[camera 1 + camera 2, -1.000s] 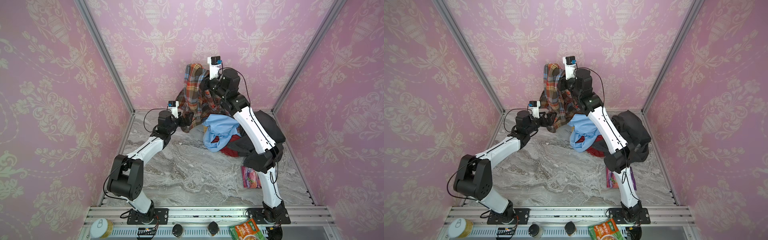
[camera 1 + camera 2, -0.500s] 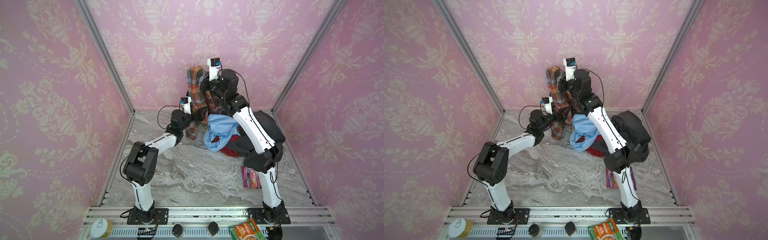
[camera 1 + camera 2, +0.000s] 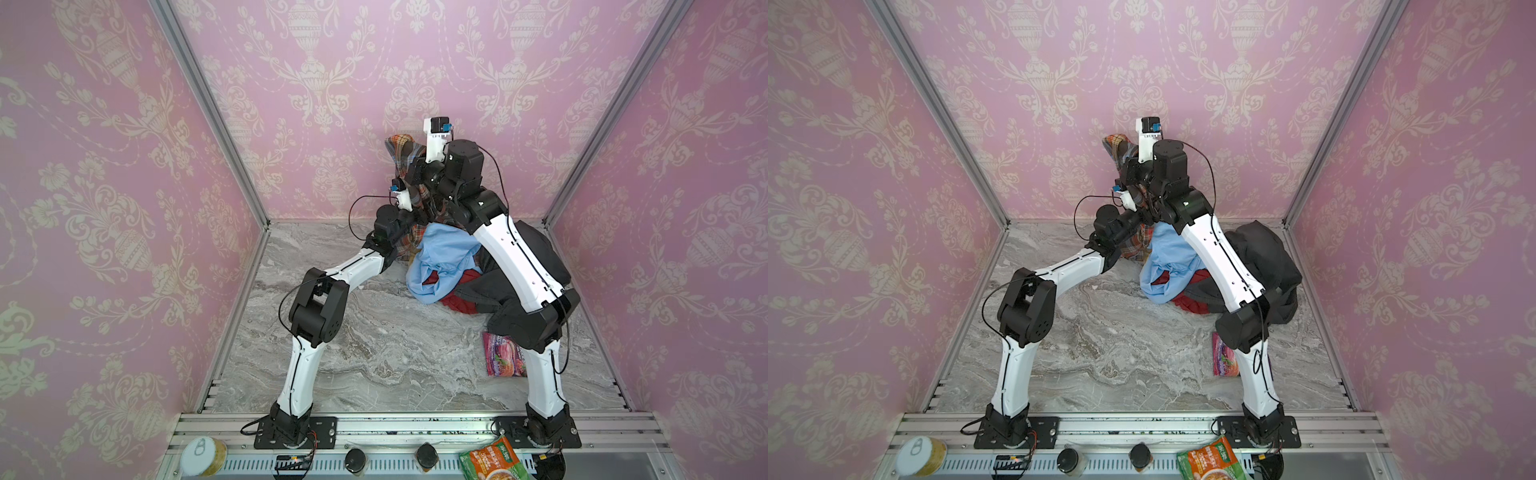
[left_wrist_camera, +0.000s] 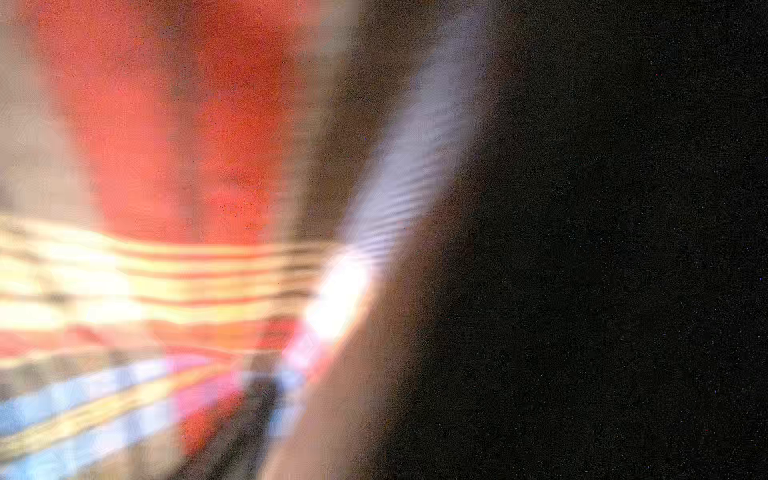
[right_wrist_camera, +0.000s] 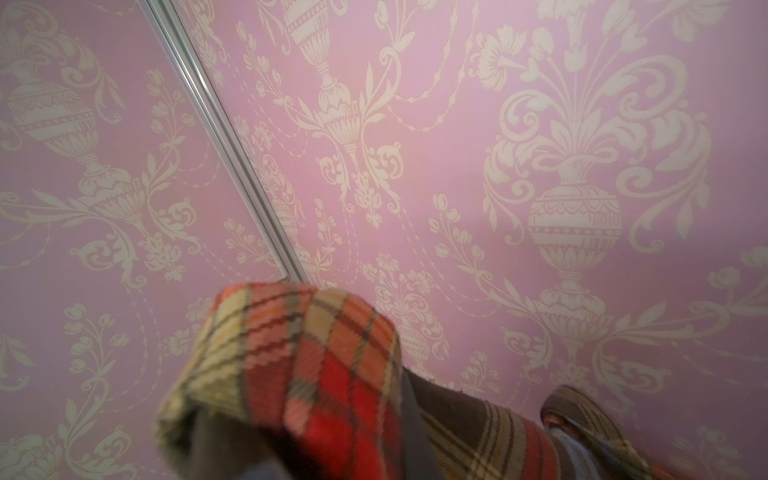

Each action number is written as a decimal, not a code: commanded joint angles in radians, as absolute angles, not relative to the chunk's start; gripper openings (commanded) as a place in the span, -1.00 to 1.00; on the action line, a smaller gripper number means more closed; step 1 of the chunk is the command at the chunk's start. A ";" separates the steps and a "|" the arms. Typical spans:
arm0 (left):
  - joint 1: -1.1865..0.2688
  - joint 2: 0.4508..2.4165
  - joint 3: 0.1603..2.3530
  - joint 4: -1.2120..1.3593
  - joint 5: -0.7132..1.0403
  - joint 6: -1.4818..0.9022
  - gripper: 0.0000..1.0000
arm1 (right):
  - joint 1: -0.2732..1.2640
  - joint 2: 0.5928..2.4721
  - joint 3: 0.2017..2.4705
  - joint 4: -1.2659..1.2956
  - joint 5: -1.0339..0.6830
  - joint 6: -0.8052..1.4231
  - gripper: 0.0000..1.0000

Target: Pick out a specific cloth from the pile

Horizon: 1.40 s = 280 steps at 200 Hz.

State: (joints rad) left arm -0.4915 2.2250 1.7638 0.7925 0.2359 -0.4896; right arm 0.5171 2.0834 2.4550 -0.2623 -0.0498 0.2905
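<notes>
Since the earlier frames the left arm (image 3: 357,268) has swung farther in toward the cloth (image 3: 400,144), and the hanging fabric has drawn into a narrower bunch.

In both top views the cloth (image 3: 1115,143) hangs high against the back wall, pinched in the right jaws. Its lower end trails down beside the pile (image 3: 446,255) (image 3: 1169,259) at the back right of the surface (image 3: 374,353). The left jaws are buried in the plaid folds, so I cannot tell how they stand.

The left wrist view shows only blurred plaid (image 4: 166,270) pressed close, beside darkness.

In the right wrist view a fold of the cloth (image 5: 316,365) arches up before the pink wallpaper.
</notes>
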 commanded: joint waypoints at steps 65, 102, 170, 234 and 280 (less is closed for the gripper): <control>-0.483 2.235 1.961 0.665 0.213 -0.464 -1.00 | 0.329 1.875 2.171 -0.267 -0.063 0.455 -1.00; -0.467 2.281 2.136 0.548 0.205 -0.447 -1.00 | 0.259 1.850 2.028 -0.280 -0.136 0.428 -0.80; -0.427 2.454 2.628 0.256 0.207 -0.428 -1.00 | 0.161 1.720 1.676 -0.211 -0.214 0.333 0.64; -0.370 2.489 2.812 0.194 0.180 -0.483 -1.00 | 0.160 1.594 1.379 -0.033 -0.200 0.263 0.87; -0.351 2.417 2.814 0.192 0.187 -0.519 -1.00 | 0.159 1.604 1.309 0.048 -0.221 0.187 0.92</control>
